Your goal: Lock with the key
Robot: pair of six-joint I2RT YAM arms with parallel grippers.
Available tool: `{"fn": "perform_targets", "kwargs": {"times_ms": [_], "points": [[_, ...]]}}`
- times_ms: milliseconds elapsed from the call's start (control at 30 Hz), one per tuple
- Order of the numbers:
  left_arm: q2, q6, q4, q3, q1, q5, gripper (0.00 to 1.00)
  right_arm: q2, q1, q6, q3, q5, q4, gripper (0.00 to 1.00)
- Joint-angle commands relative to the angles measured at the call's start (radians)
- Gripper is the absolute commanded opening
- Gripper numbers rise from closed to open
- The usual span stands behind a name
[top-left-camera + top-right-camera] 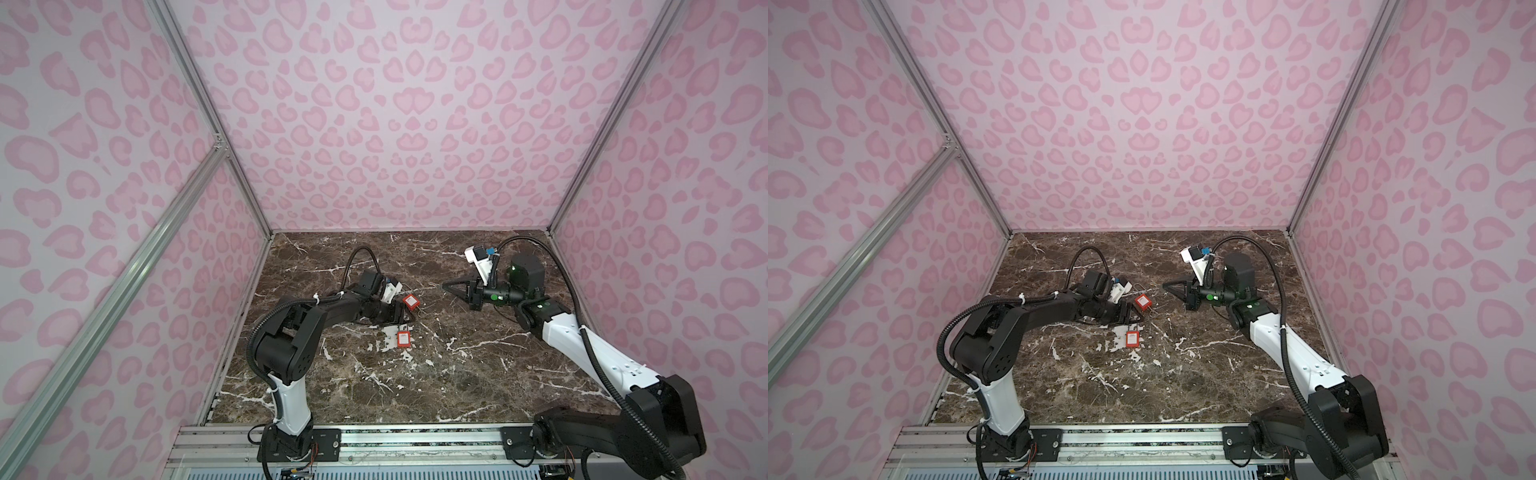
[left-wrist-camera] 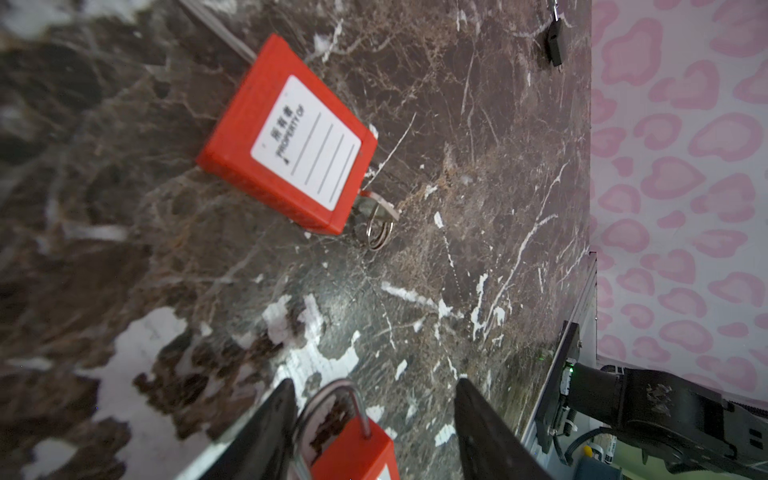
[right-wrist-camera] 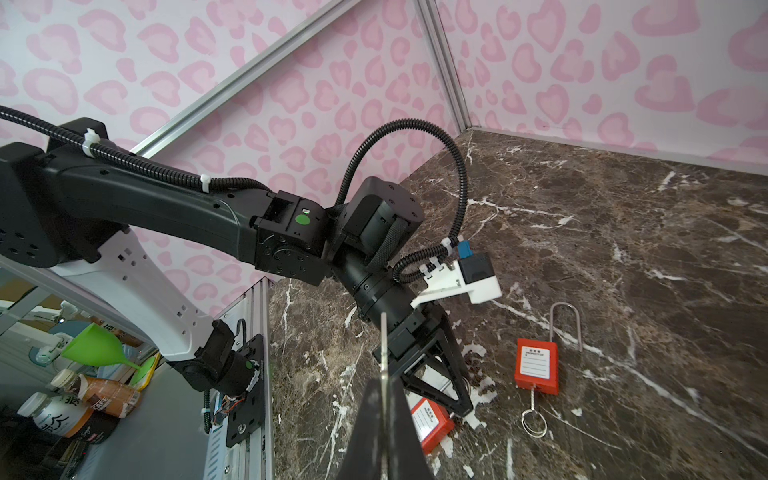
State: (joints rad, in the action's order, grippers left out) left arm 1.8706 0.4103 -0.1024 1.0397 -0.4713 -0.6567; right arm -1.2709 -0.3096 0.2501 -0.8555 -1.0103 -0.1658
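While the right gripper (image 1: 446, 286) is pinched tight on a thin bright blade that I take to be the key (image 3: 383, 345), seen edge-on and jutting straight out past its tips, the left gripper (image 2: 374, 382) lies low over the marble table (image 1: 457, 395) with its fingers (image 2: 266, 428) apart and nothing in them. The near padlock (image 2: 357, 453) lies flat just off those tips, on the side toward the base rail (image 1: 395, 442). Its shackle (image 2: 332, 388) shows between the two fingers in the left wrist view, and I cannot tell whether either finger touches it. Its long axis runs crosswise to the left gripper's reach, shackle end toward the gripper, red body away from it. The far padlock (image 2: 286, 137) lies a little apart on the gripper's other side and already carries a ringed key (image 2: 378, 228) at its foot, so the near one is probably the job. The step in hand looks like securing that padlock. Shift the open fingers onto the body rather than the slippery shackle, close across its narrow sides, and leave the keyway end bare toward the right gripper, so the key's blade can line up with the padlock's long axis.
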Motion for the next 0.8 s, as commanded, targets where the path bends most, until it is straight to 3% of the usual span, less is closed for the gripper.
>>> {"fn": "perform_targets", "kwargs": {"times_ms": [0,333,567,767], "points": [[-0.011,-0.011,0.000,0.016,0.000,0.040,0.63,0.005,0.001,-0.010,0.008,0.007,0.002,0.00],[-0.077,-0.024,-0.002,0.001,-0.003,0.168,0.68,0.011,0.000,0.051,0.032,0.041,-0.039,0.00],[-0.167,0.008,0.021,-0.015,-0.003,0.275,0.69,-0.011,-0.038,0.325,0.179,0.231,-0.234,0.00],[-0.262,0.012,0.020,-0.048,-0.003,0.356,0.69,-0.016,-0.145,0.432,0.250,0.429,-0.250,0.00]]}}
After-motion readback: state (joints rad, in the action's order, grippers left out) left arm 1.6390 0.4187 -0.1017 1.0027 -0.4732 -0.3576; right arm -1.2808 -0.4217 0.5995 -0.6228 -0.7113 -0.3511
